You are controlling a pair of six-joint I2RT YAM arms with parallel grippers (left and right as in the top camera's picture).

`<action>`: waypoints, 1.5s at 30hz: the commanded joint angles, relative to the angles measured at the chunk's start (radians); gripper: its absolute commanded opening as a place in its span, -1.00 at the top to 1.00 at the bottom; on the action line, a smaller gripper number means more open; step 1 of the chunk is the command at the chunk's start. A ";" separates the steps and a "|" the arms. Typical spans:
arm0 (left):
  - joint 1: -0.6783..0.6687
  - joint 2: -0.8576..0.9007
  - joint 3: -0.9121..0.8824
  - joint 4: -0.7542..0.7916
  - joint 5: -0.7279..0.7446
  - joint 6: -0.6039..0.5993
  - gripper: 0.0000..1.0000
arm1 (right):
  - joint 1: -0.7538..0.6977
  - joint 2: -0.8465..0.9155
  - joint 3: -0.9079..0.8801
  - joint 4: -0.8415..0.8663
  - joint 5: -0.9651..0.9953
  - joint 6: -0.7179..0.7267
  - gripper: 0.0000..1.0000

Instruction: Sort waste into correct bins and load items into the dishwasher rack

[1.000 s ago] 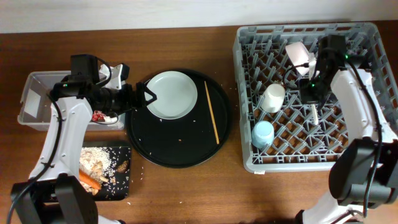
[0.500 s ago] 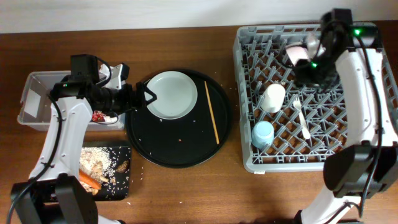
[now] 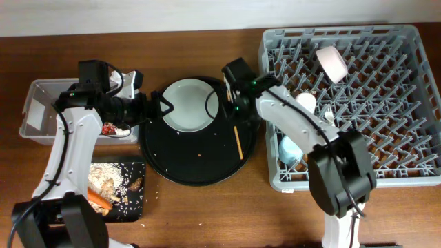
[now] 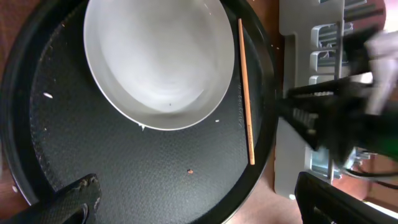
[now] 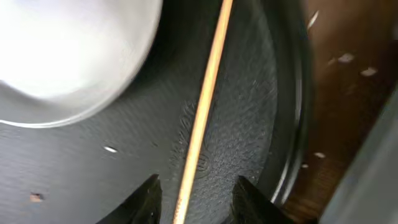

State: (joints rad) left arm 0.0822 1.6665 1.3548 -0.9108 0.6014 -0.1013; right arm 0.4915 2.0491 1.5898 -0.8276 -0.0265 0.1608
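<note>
Wooden, one chopstick (image 5: 205, 106) lay between the parted fingers of the right gripper (image 5: 198, 202), one plate (image 3: 189, 103) just beside it. Left gripper (image 3: 166, 107), also spread, faced that plate. Two cups (image 3: 305, 102) and one bowl (image 3: 332, 62) stood in the rack (image 3: 386, 83); brown table (image 3: 207, 210), white wall (image 3: 138, 14).

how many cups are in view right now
2. The cream cup and the light blue cup both sit in the dishwasher rack, along its left side, each partly covered by the right arm. No others show.
</note>
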 commanded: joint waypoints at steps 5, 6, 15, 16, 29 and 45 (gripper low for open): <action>-0.004 0.003 0.003 0.000 0.003 0.006 -0.98 | -0.001 0.007 -0.188 0.204 -0.075 0.018 -0.97; -0.004 0.003 0.003 0.000 0.003 0.006 -0.98 | -0.001 0.007 -0.188 0.204 -0.075 0.017 -0.97; -0.004 0.003 0.003 0.000 0.003 0.005 -0.98 | 0.000 0.007 -0.188 0.269 0.039 0.018 0.09; -0.004 0.003 0.003 0.000 0.003 0.005 -0.98 | 0.000 0.007 -0.188 0.274 0.039 0.018 0.17; -0.004 0.003 0.003 0.000 0.003 0.006 -0.98 | 0.051 0.080 -0.188 0.305 0.111 0.058 0.19; -0.004 0.003 0.003 0.000 0.003 0.006 -0.98 | 0.051 0.009 -0.050 0.173 0.110 0.058 0.92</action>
State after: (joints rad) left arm 0.0822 1.6665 1.3548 -0.9100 0.6010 -0.1013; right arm 0.5385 2.1094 1.4914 -0.6334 0.0788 0.2256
